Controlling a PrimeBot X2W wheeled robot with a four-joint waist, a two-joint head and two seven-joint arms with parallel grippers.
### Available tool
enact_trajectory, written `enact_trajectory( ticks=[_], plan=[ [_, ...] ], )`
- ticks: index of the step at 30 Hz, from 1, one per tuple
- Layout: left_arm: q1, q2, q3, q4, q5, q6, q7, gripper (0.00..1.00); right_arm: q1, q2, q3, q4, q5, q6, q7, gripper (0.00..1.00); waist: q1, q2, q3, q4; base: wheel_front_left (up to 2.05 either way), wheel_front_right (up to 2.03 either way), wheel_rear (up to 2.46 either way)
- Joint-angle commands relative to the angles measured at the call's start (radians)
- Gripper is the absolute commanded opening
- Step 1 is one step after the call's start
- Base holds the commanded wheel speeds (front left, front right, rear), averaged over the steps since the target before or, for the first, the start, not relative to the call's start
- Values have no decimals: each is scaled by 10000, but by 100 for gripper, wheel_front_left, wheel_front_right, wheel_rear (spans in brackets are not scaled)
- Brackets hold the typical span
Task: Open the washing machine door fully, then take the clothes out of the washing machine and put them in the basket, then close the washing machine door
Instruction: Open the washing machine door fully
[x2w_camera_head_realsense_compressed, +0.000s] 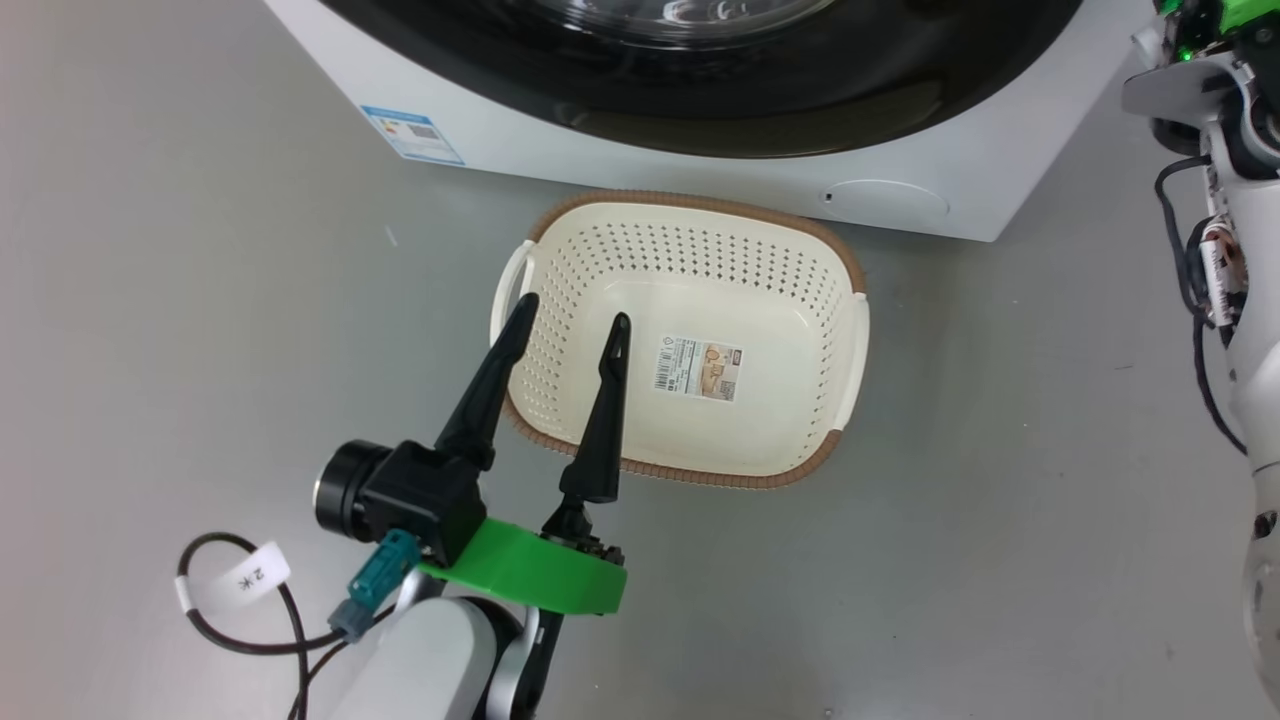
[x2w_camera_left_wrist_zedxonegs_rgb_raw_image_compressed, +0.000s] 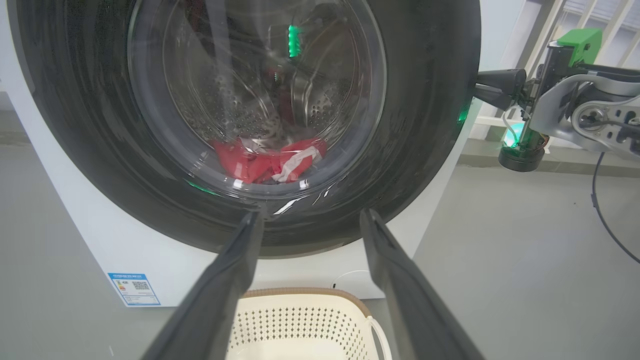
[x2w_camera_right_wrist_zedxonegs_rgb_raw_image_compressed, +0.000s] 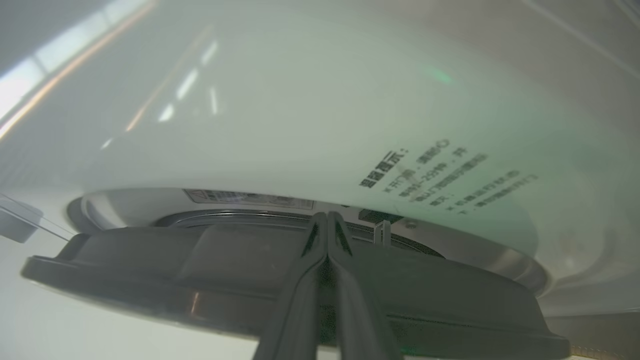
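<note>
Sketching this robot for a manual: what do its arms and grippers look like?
Left gripper: two long tapered black fingers on a bright green bracket, black cylindrical camera, teal connector, black cable with white tag, pale forearm. Right gripper: same dark fingers, green mount.

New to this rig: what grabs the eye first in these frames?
The glossy black washing machine door dominates the left wrist view, with red clothes seen through it low in the drum. The right gripper, shut, points at that door's edge. In the head view the cream basket sits on the floor before the washing machine, with the open left gripper over its left rim.
</note>
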Motion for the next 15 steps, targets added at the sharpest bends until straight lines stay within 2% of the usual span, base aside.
enact_trajectory(
  ticks=[1,15],
  plan=[
    [-126,173,219,-284,-62,100,-90,100,-360,131,140,-178,-41,6,79,0,-1,0,30,106,0,0,0],
    [-111,173,174,-332,-256,168,-90,100,-749,56,474,204,-80,6,606,0,-1,0,24,369,0,0,0]
  ],
)
